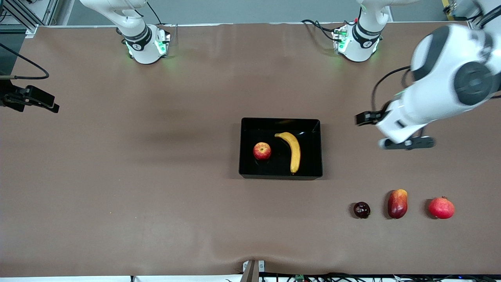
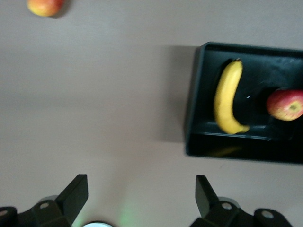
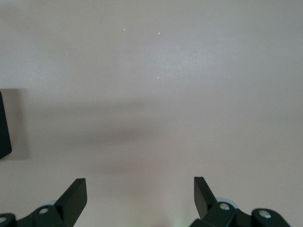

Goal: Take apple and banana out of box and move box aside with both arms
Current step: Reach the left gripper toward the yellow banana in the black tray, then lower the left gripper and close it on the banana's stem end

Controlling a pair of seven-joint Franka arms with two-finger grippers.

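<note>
Near the middle of the brown table [image 1: 156, 196] sits the black box [image 1: 280, 123], with both task fruits already lying inside it and apart from each other: the red apple [image 1: 262, 151] toward the right arm's end of the box and the banana [image 1: 292, 150] beside it, at about three o'clock from the apple in the front view, its length running from the box's farther wall toward the nearer one. At roughly five o'clock from the box, nearer the front camera, three other fruits lie in a row, apart from one another: a small dark round fruit [image 1: 361, 210], the oblong mango [image 1: 397, 203] and the pomegranate [image 1: 441, 208] toward the left arm's end. At three o'clock from the box, the left gripper [image 2: 142, 196] hangs over bare table, its fingers [image 2: 75, 194] spread wide and holding nothing. The right gripper [image 3: 140, 196] is at the left edge of the front view; its wrist camera shows it above bare table with a corner of the box at the frame's edge, fingers likewise released and empty.
</note>
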